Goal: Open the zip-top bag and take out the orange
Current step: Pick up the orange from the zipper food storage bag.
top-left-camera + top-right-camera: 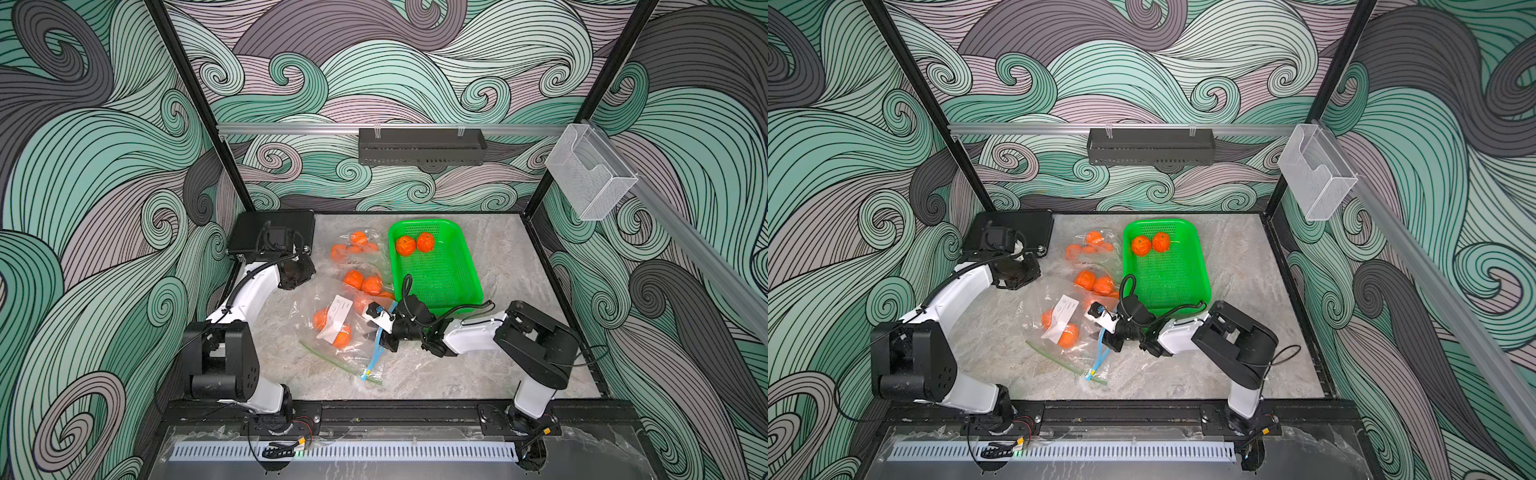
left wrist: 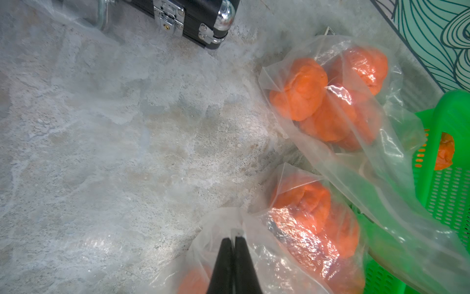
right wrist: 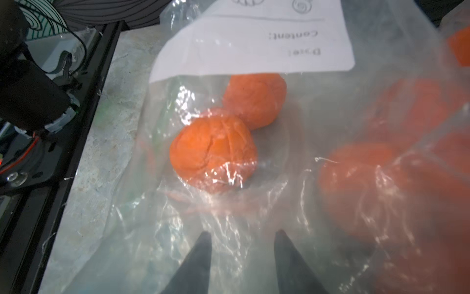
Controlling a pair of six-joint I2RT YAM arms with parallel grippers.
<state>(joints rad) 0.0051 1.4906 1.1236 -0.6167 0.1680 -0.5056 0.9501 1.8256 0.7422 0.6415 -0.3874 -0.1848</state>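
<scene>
Top view: green basket (image 1: 451, 284), 2 oranges (image 1: 405, 245) inside, just beside bags (image 1: 328, 299).

Bag (image 3: 318, 114) label (image 3: 254, 43) partly off frame

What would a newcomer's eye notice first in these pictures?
The bright green basket toward the back of the table, with two oranges in it, stands out first. Next come the clear bags of oranges in the middle; the right fingers reach for the labelled bag.
</scene>
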